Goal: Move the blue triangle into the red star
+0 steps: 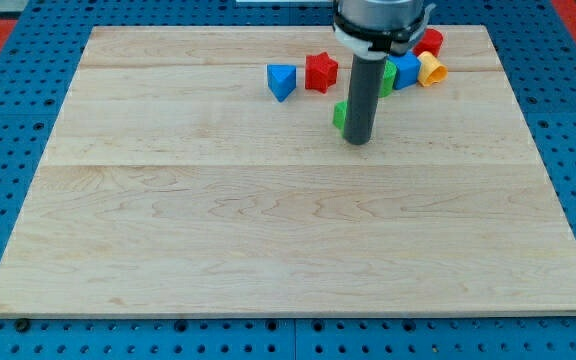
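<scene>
Blue triangle (pixel 281 81), a small wedge, nearly touches red star (pixel 321 72); the gripper shows just right of the star.

**Rod standing upright in the upper centre-right of the frame**

The arm is entering from the top edge of the frame, right of centre, showing only its dark, round end housing with a white ring beneath it. From that housing the straight dark rod is hanging vertically. My tip (pixel 359 141) is sitting at the rod's lower end, resting at tabletop height in the upper centre-right of the frame.
</scene>
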Tool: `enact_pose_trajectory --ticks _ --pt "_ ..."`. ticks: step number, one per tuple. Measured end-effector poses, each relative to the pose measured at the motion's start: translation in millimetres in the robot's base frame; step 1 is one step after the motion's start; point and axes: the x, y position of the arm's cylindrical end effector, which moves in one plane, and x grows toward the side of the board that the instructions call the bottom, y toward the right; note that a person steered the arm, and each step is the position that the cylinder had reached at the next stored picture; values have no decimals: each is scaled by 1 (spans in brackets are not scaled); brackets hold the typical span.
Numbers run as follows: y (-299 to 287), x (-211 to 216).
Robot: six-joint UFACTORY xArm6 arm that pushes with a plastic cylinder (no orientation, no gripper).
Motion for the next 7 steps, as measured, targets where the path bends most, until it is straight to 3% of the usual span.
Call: enact_pose_trajectory --ticks 2,3,5,7 --pt "-1 -47" --pt "-29 -29" --pt "-173 -27" --pt "-247 -77"
